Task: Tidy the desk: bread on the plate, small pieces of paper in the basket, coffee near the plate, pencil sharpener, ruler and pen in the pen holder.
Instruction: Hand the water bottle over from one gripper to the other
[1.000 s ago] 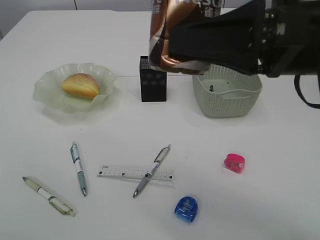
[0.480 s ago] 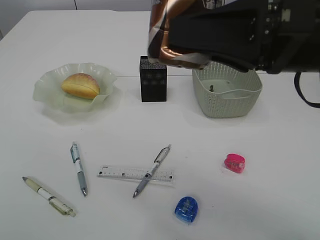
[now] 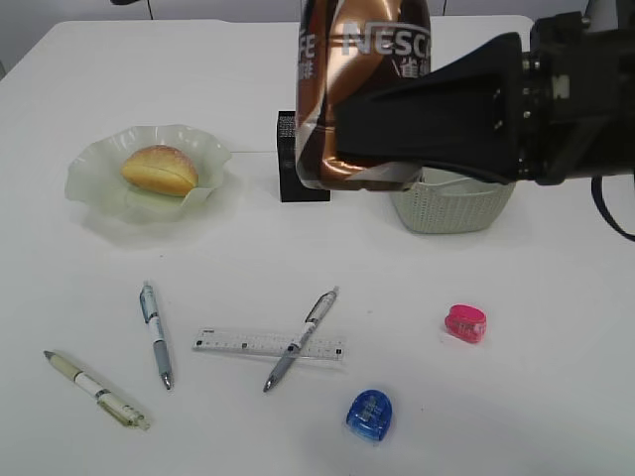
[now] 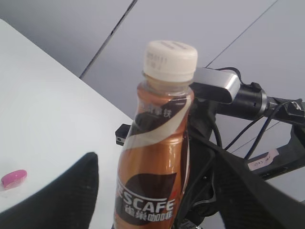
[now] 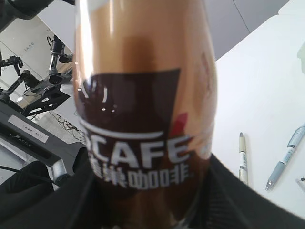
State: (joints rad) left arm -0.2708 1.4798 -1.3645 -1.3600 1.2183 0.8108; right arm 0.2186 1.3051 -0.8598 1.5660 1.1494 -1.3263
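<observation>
Exterior view: right arm (image 3: 476,109) holds coffee (image 3: 362,89) aloft (upright).

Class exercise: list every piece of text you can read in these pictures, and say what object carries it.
"NESC", cut off by the bottle's curve: coffee bottle label, exterior view.
"SCAFE": same label, left wrist view.
"CAFE": same label, right wrist view.
Chinese characters under the brand: not transcribed.
Cap print: too faint.
Ruler markings: too small.

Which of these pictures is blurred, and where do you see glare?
Right wrist view: the brown plastic coffee bottle fills the middle of the frame, soft and out of focus, with a bright streak on its left edge. Exterior view: shiny reflections on the bottle; the white desk is evenly lit. Left wrist view: sharp.
</observation>
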